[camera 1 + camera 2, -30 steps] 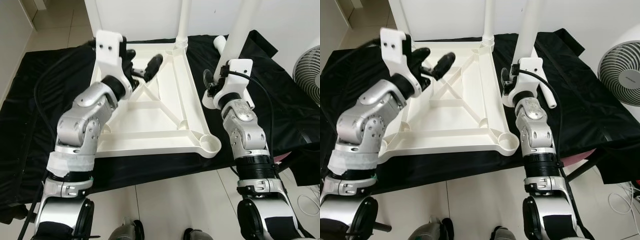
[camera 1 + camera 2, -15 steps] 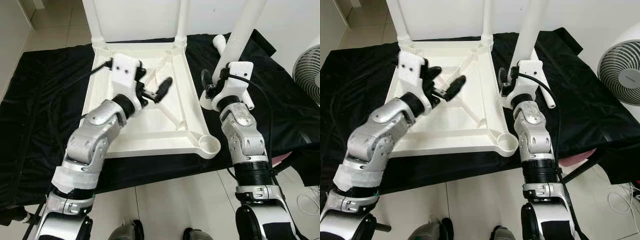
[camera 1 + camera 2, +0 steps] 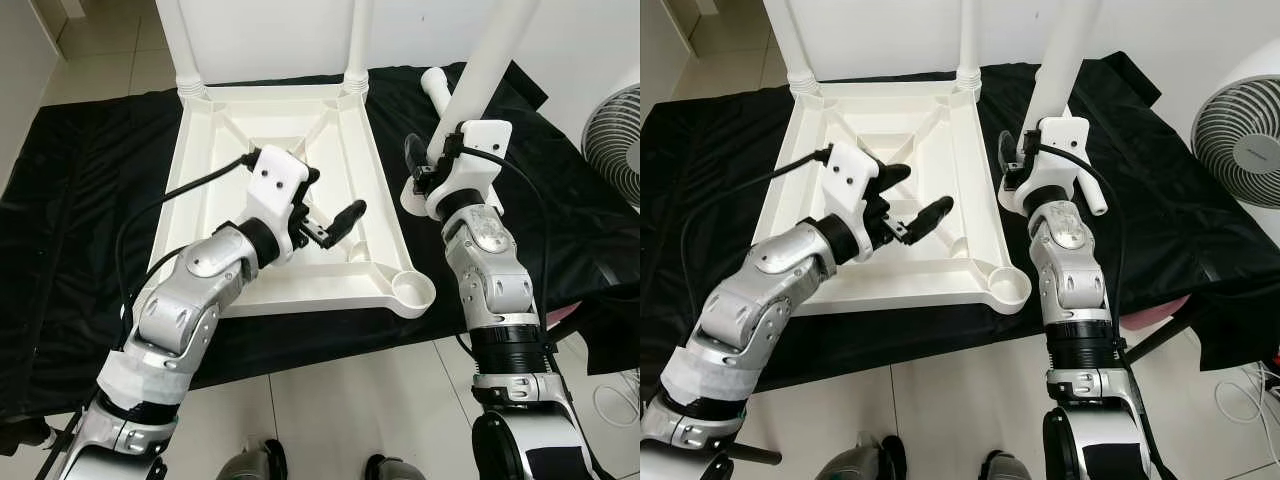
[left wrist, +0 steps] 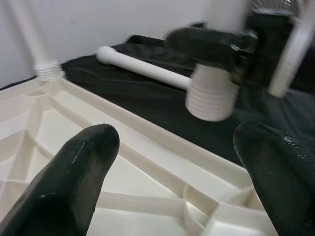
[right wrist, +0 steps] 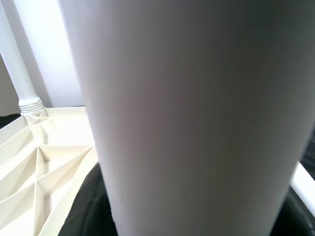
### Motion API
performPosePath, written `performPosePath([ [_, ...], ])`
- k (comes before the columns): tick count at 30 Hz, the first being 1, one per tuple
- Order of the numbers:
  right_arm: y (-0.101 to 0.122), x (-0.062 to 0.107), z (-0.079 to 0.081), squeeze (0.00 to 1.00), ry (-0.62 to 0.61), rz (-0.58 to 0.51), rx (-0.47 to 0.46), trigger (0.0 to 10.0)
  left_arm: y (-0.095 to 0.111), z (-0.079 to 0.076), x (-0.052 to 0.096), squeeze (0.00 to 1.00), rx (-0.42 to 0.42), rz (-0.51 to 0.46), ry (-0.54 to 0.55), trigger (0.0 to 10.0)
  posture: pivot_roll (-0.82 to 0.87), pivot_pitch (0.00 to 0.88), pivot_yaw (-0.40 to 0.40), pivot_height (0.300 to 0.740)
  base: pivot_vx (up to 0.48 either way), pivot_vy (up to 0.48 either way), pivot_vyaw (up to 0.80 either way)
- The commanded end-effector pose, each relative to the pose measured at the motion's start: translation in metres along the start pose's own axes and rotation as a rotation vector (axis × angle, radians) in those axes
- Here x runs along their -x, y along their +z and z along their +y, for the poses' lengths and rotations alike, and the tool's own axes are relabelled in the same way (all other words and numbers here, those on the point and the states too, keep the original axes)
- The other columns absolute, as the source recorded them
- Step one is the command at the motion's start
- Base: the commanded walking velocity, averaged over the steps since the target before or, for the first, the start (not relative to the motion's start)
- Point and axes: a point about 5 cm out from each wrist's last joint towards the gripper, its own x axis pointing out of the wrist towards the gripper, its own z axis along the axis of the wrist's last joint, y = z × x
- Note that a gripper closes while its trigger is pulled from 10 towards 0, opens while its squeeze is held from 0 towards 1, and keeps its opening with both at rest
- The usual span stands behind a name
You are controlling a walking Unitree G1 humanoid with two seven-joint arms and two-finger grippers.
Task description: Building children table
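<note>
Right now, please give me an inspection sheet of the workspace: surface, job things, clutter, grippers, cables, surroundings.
Surface: black cloth spread over a table on a pale tiled floor.
Job's things: white table top lying upside down, two legs standing in its far corners; empty socket at the near right corner; loose leg lying on the cloth.
Clutter: nothing seen.
Grippers: left gripper open above the table top; right gripper holding an upright leg, threaded end down, beside the table top.
Cables: black cable along the left arm; another on the right arm.
Surroundings: white fan at right; white wall behind.
</note>
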Motion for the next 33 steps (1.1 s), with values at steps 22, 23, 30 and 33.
performPosePath([
  [22,0.003,0.001,0.002,0.0,0.02,-0.026,0.012,10.0,-0.006,-0.002,-0.011,0.0,-0.042,-0.012,-0.099,10.0,-0.04,0.122,0.038,0.74,0.0,0.0,0.0],
  [23,0.003,0.001,0.002,0.0,0.02,-0.026,0.012,10.0,-0.006,-0.002,-0.011,0.0,-0.042,-0.012,-0.099,10.0,-0.04,0.122,0.038,0.74,0.0,0.0,0.0],
  [30,0.005,0.001,0.003,0.0,0.024,-0.033,0.018,10.0,-0.009,0.046,-0.008,0.0,0.013,-0.027,0.147,10.0,-0.06,0.114,0.048,0.74,0.0,0.0,0.0],
  [33,0.004,0.004,-0.001,0.0,0.01,-0.029,0.026,10.0,-0.028,0.043,0.011,0.0,0.019,0.048,0.106,10.0,-0.07,0.113,0.06,0.74,0.0,0.0,0.0],
])
